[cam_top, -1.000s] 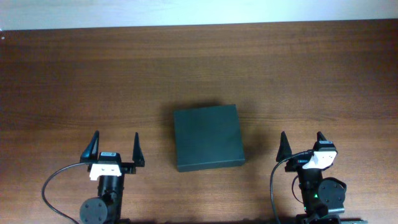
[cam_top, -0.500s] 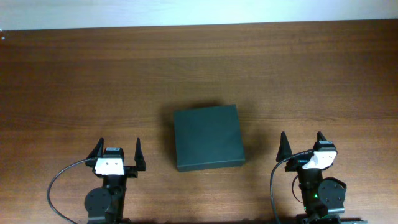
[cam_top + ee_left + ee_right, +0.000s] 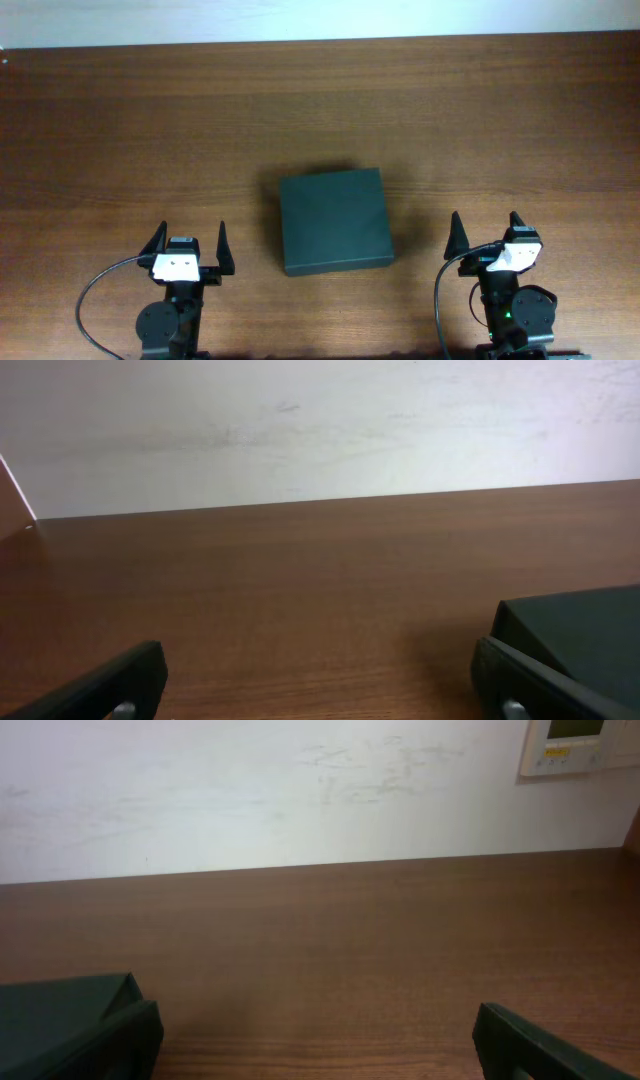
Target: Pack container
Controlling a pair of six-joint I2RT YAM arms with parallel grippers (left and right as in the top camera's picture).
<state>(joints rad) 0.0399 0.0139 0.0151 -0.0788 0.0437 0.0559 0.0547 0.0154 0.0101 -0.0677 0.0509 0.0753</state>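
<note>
Both the left fingers (image 3: 222, 245) and the right fingers (image 3: 455, 235) stood spread and empty, the closed container (image 3: 334, 220) lying on the tabletop (image 3: 150, 120) between them, slightly ahead of each, squarish without marked long axis, neither arm clearly nearer.

No readable text anywhere; wall panel (image 3: 583, 745) markings, possibly button labels, too small.
</note>
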